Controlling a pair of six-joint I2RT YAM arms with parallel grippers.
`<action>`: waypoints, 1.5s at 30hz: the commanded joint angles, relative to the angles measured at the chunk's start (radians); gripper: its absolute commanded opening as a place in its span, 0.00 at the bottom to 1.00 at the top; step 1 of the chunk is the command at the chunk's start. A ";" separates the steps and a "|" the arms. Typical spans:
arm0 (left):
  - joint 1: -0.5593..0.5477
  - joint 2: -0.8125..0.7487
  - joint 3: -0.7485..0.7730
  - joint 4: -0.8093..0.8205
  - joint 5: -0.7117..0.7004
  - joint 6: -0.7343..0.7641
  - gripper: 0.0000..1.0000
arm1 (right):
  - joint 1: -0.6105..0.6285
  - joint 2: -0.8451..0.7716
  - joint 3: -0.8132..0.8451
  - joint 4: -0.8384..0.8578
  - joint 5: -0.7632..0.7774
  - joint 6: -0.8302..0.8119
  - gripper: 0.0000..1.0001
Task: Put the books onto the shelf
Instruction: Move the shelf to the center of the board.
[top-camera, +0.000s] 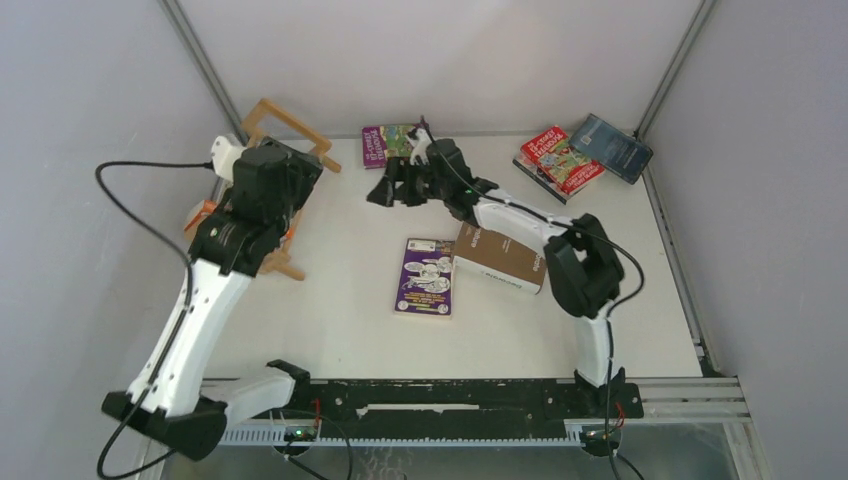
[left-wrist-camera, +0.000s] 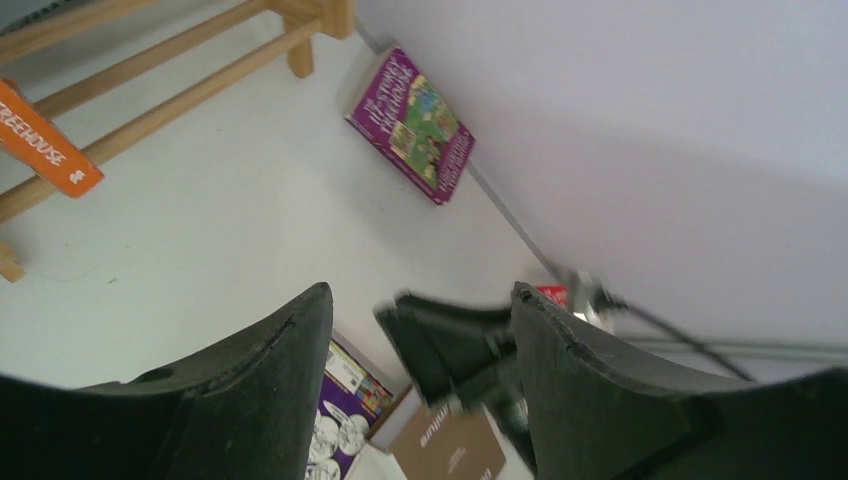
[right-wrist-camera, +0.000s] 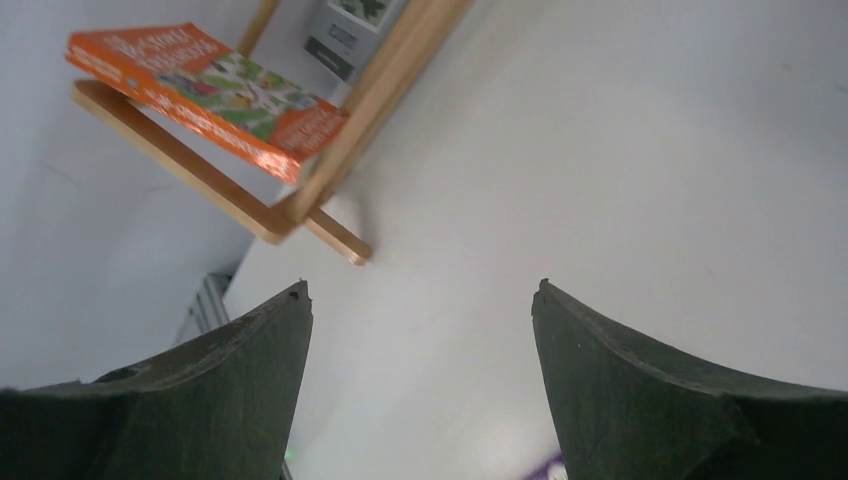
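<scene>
1. Orange book (right-wrist-camera: 200, 85): rests in the wooden shelf (right-wrist-camera: 405, 60), far left of the table (top-camera: 340, 230).
2. Purple book (top-camera: 426, 277): flat mid-table, long axis near-to-far.
3. My left hand (left-wrist-camera: 420, 290) and right hand (right-wrist-camera: 420, 285): both agape, empty.

The white table (top-camera: 340, 250) is carrying the wooden shelf (left-wrist-camera: 150, 122) at its far left corner, standing close to the left wall. An orange book (right-wrist-camera: 210, 85) is resting on the shelf's rails, one end projecting past the frame; a grey-white book (right-wrist-camera: 350, 25) is showing behind a rail. A purple book (top-camera: 385, 145) is lying flat at the back edge, near the middle. A second purple illustrated book (top-camera: 427, 277) is lying face up mid-table, with a thick brown book (top-camera: 500, 258) just beside it on the right. A red book (top-camera: 560, 160) and a dark blue book (top-camera: 612, 147) are sitting together in the far right corner.
</scene>
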 joint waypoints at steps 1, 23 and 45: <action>-0.067 -0.118 -0.070 0.048 -0.013 0.095 0.70 | 0.051 0.172 0.293 -0.051 -0.110 0.125 0.86; -0.139 -0.425 -0.270 -0.094 0.038 0.090 0.70 | 0.142 0.842 1.048 -0.073 -0.107 0.591 0.86; -0.146 -0.471 -0.286 -0.065 -0.018 0.098 0.70 | 0.209 0.294 0.257 0.152 -0.056 -0.025 0.81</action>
